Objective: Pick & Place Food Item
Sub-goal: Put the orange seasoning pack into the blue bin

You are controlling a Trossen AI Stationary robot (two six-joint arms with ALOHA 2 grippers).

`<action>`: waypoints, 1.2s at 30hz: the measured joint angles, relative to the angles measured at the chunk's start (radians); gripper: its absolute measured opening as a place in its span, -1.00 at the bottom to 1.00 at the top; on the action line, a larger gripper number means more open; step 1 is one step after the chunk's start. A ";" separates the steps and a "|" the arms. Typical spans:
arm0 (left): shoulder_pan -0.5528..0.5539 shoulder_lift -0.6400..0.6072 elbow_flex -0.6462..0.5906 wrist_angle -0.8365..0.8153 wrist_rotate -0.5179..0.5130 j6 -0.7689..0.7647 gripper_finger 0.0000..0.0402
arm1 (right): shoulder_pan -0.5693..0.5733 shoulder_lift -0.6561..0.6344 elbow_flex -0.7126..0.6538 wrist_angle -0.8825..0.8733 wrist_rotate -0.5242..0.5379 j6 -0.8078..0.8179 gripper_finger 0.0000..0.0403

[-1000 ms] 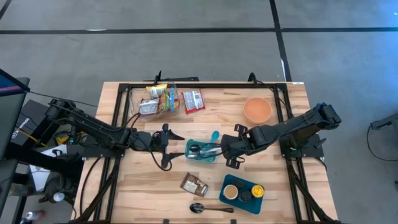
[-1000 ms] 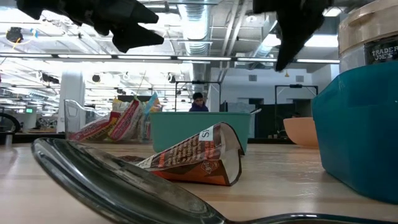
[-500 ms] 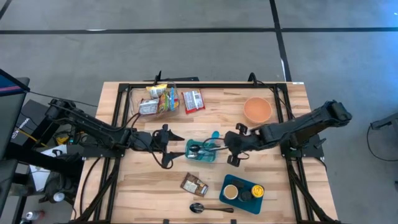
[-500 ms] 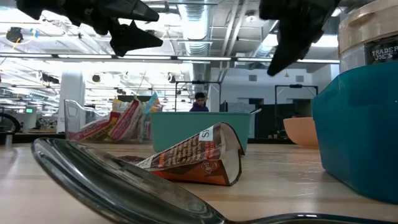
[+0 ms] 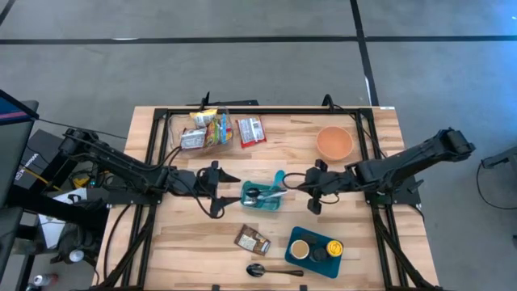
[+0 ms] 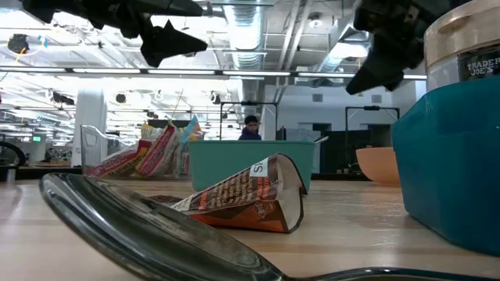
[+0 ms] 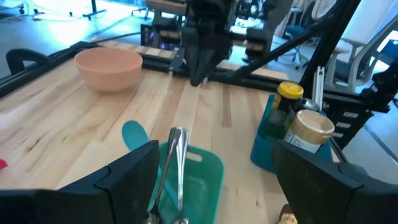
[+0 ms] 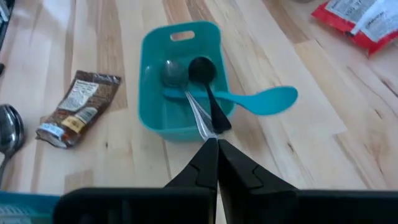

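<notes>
Small teal rectangular plastic bin [image 5: 262, 196] sits mid-table between the two grippers. In it: a metal spoon [image 8: 183, 93], a black plastic spoon [image 8: 208, 90] and a turquoise plastic spoon [image 8: 258, 101], the first two leaning out over the rim on the right gripper's side; turquoise bowl end lies outside the bin, over the table.

Teal plastic tray [image 5: 316, 251] at the near edge, on the right arm's side, holds a tan-lidded jar [image 7: 309, 127], a yellow-capped bottle [image 7: 287, 93] and a dark round item I can't identify. Peach round bowl [image 5: 334, 143] beyond the right gripper, nothing visible inside. Clear plastic bin [image 5: 194, 129] at the far edge, beyond the left gripper, holds colourful snack packets; a red-and-white packet [image 5: 251, 131] lies flat just beside it.

Food item: brown crumpled snack wrapper [image 5: 252, 239], flat on the wood nearer the table's front edge than both grippers, near the teal bin, apart from it. Long axis runs roughly left-right with a slight slant; in the low view one end curls up off the table. A second metal spoon [image 5: 266, 271] lies in front of it.

Left gripper [image 5: 218, 190]: fingers apart, nothing in them, hovering just beside the teal bin. Right gripper [image 5: 316, 189]: fingers pressed together, holding nothing, tips aimed at the bin's spoon handles, off the table.
</notes>
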 joint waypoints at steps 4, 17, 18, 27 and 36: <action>0.000 0.000 0.000 0.015 0.000 -0.005 0.50 | 0.001 -0.023 -0.051 0.061 0.000 0.007 -1.00; 0.000 0.000 0.000 0.034 0.000 -0.294 0.50 | 0.008 0.005 -0.093 0.161 0.000 0.008 -1.00; 0.000 0.000 0.000 0.033 0.000 -0.308 0.50 | 0.007 0.005 -0.093 0.161 0.000 0.008 -1.00; 0.006 0.000 0.000 0.034 -0.005 -0.361 0.50 | -0.008 0.005 -0.093 0.161 0.000 0.008 -1.00; -0.025 0.000 0.000 0.032 -0.005 -0.646 0.50 | -0.005 0.005 -0.093 0.161 -0.001 0.008 -1.00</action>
